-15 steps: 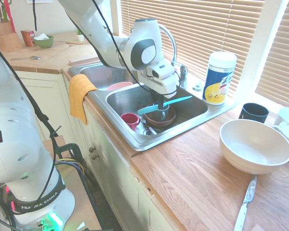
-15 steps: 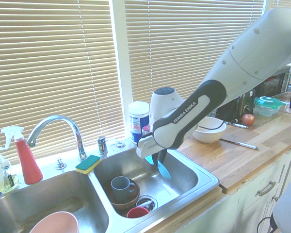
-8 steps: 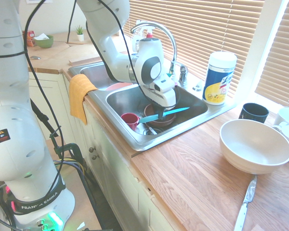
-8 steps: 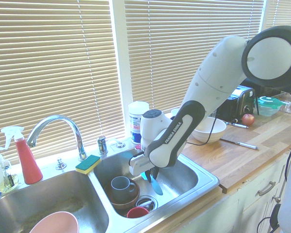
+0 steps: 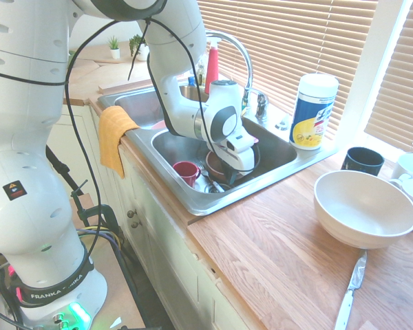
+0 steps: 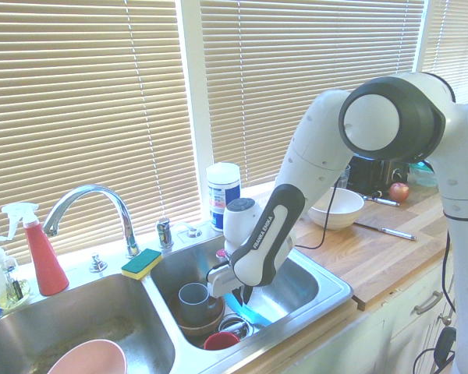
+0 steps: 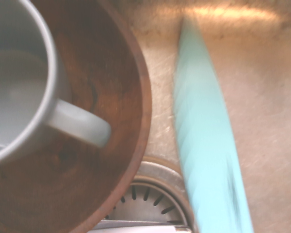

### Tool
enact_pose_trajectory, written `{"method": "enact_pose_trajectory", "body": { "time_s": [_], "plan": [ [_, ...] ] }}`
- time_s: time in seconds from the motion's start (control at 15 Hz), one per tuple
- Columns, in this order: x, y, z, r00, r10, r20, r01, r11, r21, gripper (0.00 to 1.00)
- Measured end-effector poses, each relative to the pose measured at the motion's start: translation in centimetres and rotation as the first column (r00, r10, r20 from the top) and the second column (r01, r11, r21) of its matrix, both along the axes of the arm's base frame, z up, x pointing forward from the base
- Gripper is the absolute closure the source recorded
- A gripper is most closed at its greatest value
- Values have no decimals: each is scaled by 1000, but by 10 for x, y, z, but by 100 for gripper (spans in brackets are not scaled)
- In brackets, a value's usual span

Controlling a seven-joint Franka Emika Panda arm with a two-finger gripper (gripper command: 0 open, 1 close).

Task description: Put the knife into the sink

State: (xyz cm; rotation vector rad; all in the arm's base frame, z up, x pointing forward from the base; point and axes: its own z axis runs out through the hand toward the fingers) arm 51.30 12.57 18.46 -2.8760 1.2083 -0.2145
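Observation:
My gripper [image 6: 242, 295] is low inside the sink's right basin [image 6: 325, 290], shut on the turquoise knife [image 6: 254, 313]. Its blade slants down to the basin floor just beside the drain. In the wrist view the knife [image 7: 203, 145] runs over the steel floor beside the brown bowl [image 7: 92, 184], which holds a grey mug [image 7: 19, 87]. The bowl [image 6: 200, 322] and mug [image 6: 193, 297] sit just left of the gripper, the red cup [image 6: 221, 340] in front of them. In the first exterior view the gripper [image 5: 231, 176] is down in the sink [image 5: 279, 150], hiding the knife, with the red cup [image 5: 186, 170] beside it.
The other basin holds a pink plate [image 6: 86, 360]. The arched faucet [image 6: 93, 201] and a sponge [image 6: 142, 263] stand behind the sink. A wipes canister [image 5: 313, 110], a black mug [image 5: 362, 160], a big white bowl [image 5: 365, 206] and a metal knife [image 5: 350, 292] are on the wooden counter.
The gripper has gone down from above the basin to near its floor, carrying the knife with it. The blade now reaches the sink bottom beside the brown bowl.

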Motion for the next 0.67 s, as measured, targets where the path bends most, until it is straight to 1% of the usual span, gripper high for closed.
{"method": "enact_pose_trajectory", "body": {
  "time_s": [0.13,0.27,0.33,0.47,0.67],
  "plan": [
    [-1,2,-3,1000,0,-2,0,1000,-1,100],
    [0,1,-1,1000,-2,11,2,1000,2,100],
    [2,-1,2,1000,-6,17,6,1000,5,0],
    [1,-2,22,1000,5,10,-5,1000,6,0],
    [-9,0,80,999,44,-19,-44,999,-11,0]
  ]
}}
